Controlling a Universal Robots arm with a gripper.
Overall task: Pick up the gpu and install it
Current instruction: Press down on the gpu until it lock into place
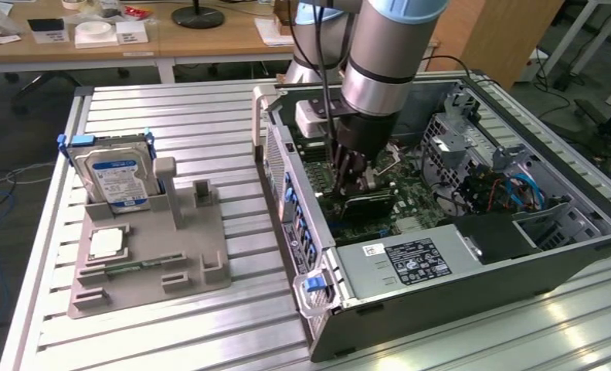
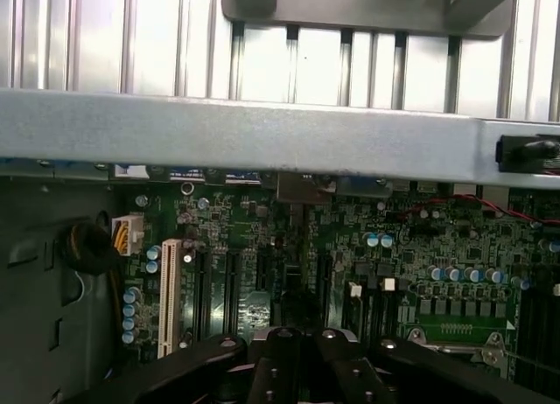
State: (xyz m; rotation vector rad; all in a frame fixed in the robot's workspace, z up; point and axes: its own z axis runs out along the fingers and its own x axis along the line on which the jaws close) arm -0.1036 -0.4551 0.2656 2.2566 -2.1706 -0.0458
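Ribbed silver metal makes up the bench (image 1: pixel 181 116), and an open computer case (image 1: pixel 490 286) lies on it with its side off. Behind the bench are wooden desks (image 1: pixel 130 42) with small things on them. The robot arm (image 1: pixel 388 54) reaches down into the middle of the case. Its jaws (image 1: pixel 354 171) are low inside, right over the green motherboard (image 1: pixel 409 166). The gpu (image 1: pixel 367 205) is a flat black card, and it stands on its edge on the motherboard, just under the jaws. The jaws seem to touch its upper edge, but I cannot tell if they are apart or pressed together on it. From the wrist view, the motherboard (image 2: pixel 394 255) has a white slot (image 2: pixel 168 295) and dark slots beside it, and the grey wall of the case (image 2: pixel 262 137) crosses above them. Beside the case, toward the exterior view's left, sits a grey holder tray (image 1: pixel 151 247). A silver hard drive (image 1: pixel 117 179) with a blue label stands at the far end of that tray.
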